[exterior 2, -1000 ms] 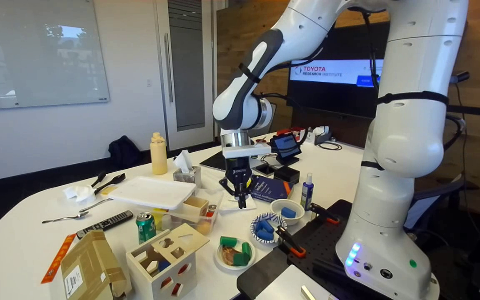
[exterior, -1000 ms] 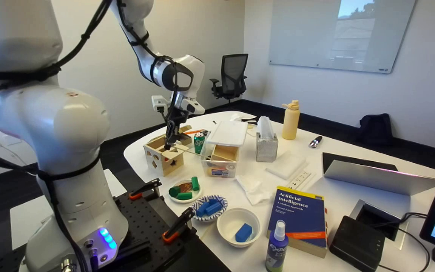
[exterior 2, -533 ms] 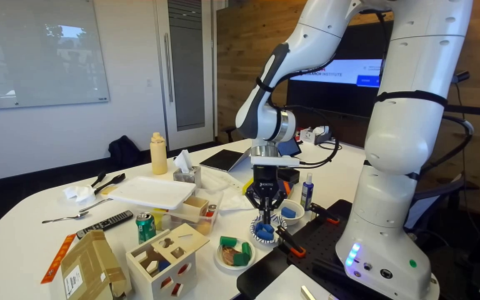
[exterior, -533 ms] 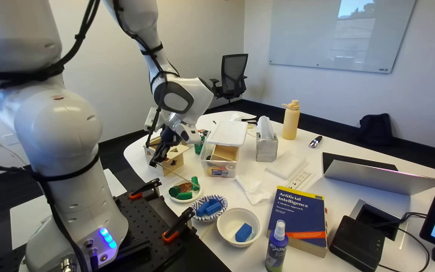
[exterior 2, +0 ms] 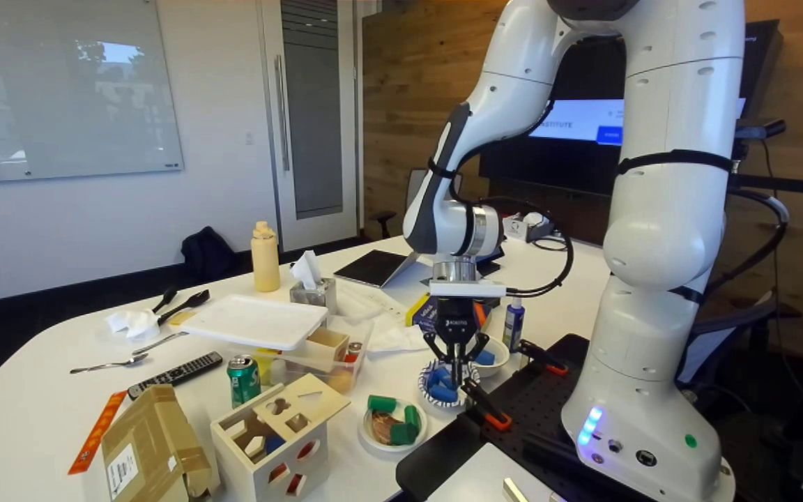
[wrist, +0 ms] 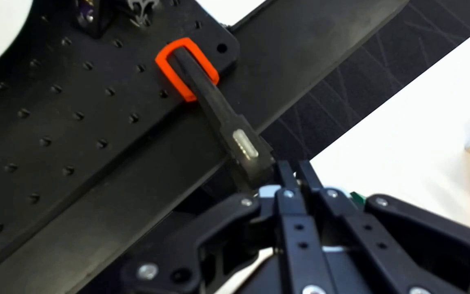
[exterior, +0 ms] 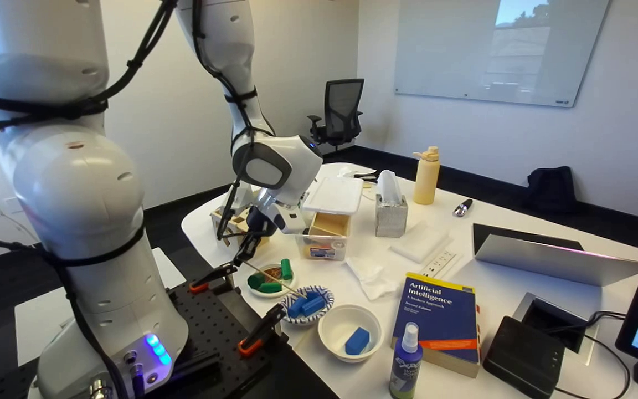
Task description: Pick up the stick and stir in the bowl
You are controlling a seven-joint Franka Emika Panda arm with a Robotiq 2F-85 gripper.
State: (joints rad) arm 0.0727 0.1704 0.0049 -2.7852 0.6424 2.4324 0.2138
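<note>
— How does the gripper (wrist: 294, 164) stand?

— Fingers together, clamped on the stick (exterior: 269, 276), which slants down and away from them in an exterior view. The grip looks narrow, so I'd expect the stick to swivel if its free end meets anything stiff.

— What's next to the fingertips?

— A clamp (wrist: 222, 109), very near; touching or not, I can't tell. Steering that way could bump it and jolt the stick loose.

— And further out?

— In that same exterior view the stick crosses the small bowl (exterior: 290, 282), with its green blocks (exterior: 286, 269). Being the smallest, that's my guess for the bowl to be stirred, though I'm not certain.

— But the tip?

— It ends at the patterned bowl (exterior: 327, 302), by the blue blocks (exterior: 312, 306); above or against them, I can't make out. If my guess holds, stirring here mixes the wrong bowl.

— Anything else?

— The stick is long, so a slight turn sweeps its tip widely. Dipped too deep, it could catch a rim and tip a bowl that looks light, or flick a block toward the white bowl (exterior: 333, 331).
</note>
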